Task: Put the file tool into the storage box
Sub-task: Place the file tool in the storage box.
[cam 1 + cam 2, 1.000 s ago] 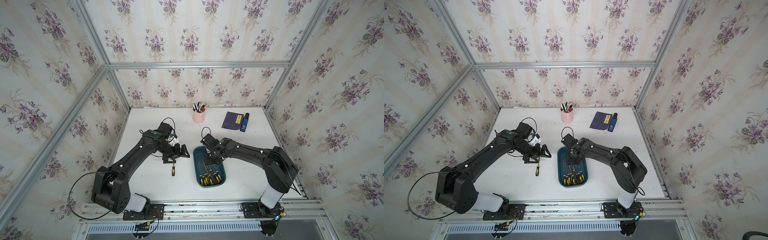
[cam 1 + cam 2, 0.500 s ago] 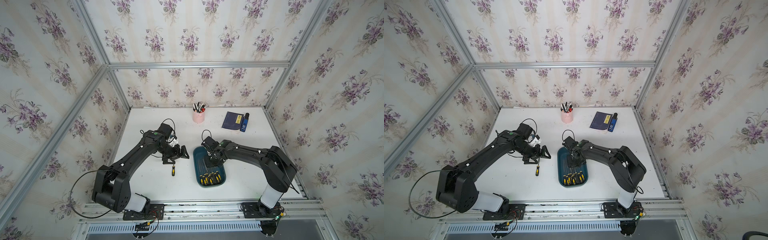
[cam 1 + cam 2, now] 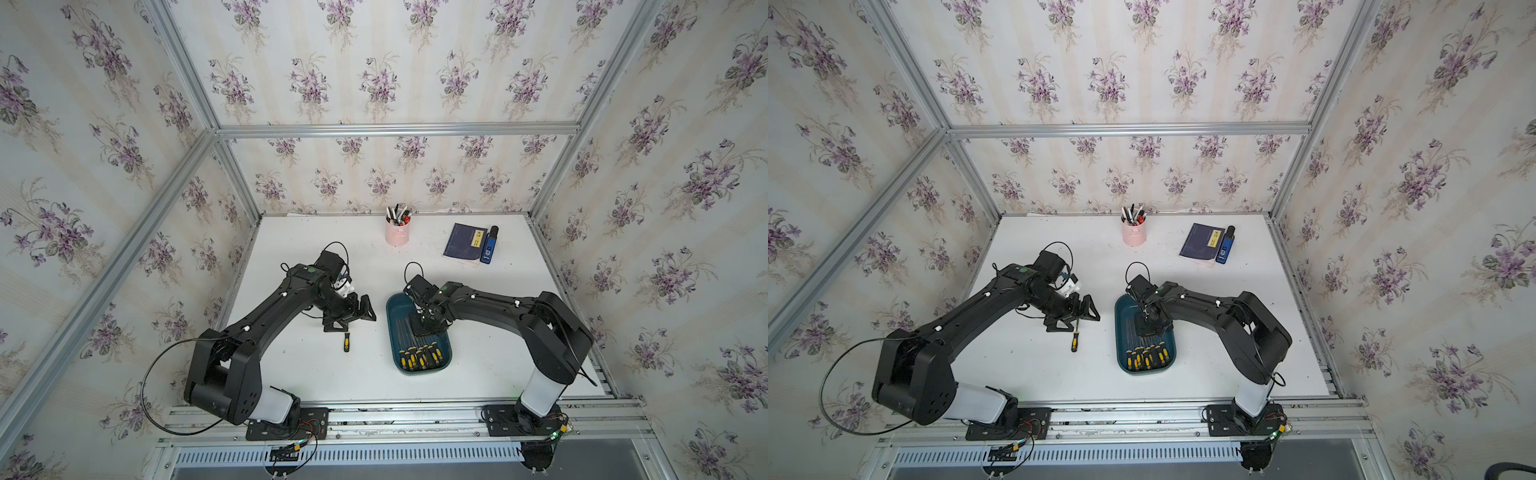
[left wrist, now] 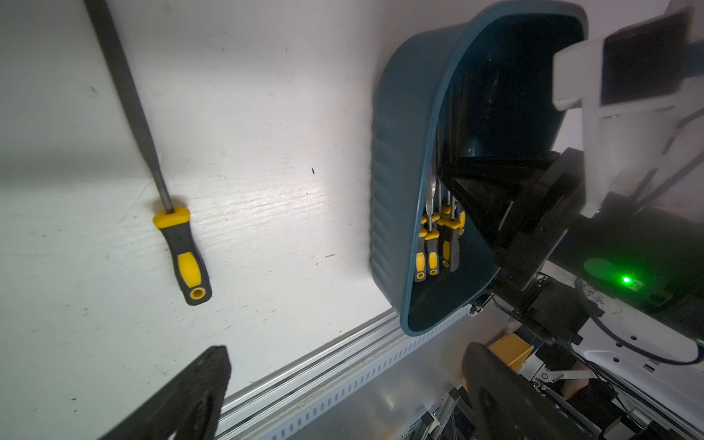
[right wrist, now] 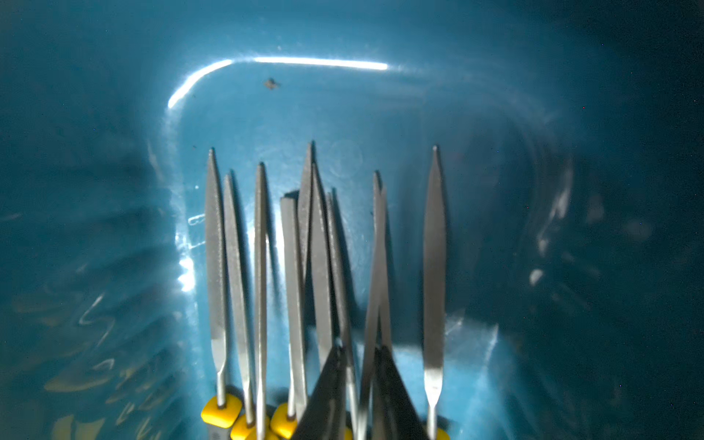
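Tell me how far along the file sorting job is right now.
Mostly done: a row of files already lies in the storage box. The right gripper is down among them, jaws slightly parted. Left: one file on the table, beneath the open left gripper.

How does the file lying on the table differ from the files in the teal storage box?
The lone file lies bare on the white table, under the open left gripper; the boxed files lie bunched in the storage box, with the right gripper low among their blades. All share yellow-and-black handles.
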Controlling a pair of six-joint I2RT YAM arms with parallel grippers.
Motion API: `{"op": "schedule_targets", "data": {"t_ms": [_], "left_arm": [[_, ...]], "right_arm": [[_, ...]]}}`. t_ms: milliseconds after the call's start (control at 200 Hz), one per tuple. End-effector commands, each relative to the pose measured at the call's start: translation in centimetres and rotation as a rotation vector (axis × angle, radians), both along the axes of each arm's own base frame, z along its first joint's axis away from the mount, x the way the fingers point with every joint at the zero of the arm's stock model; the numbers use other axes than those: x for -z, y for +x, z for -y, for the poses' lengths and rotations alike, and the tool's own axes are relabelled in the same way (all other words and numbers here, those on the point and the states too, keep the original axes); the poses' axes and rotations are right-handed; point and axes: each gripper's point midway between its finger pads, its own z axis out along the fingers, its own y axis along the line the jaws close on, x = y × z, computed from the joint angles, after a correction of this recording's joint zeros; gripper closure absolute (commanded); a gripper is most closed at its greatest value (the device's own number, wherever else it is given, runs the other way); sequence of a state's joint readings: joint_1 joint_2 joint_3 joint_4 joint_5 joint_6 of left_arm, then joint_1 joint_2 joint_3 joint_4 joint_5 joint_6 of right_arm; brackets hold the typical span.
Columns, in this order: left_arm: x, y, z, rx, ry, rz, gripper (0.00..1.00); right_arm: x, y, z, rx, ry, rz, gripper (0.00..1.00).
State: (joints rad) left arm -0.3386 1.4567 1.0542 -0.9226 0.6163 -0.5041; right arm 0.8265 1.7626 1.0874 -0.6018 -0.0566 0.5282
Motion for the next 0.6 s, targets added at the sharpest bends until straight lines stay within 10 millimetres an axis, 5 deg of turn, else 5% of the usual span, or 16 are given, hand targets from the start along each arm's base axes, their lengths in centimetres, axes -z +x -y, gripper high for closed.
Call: {"op": "schedule_targets", "data": {"t_ms": [0, 365, 594], "left_arm": [[0.3, 0.2, -0.3, -0.001, 0.014, 0.017, 0.0], [1.7, 0.0, -1.4, -0.018, 0.07, 0.006, 0.0], [5.8, -0.8, -3.9, -0.067, 0.224, -0.04, 0.04]], "right_arm": [[-0.4, 0.1, 0.2, 0.011, -0.009, 0.013, 0.77], [-3.7, 1.1, 0.2, 0.041, 0.019, 0.081, 0.69], [-7.6, 2.5, 0.3, 0.073, 0.069, 0.155, 0.67]]}}
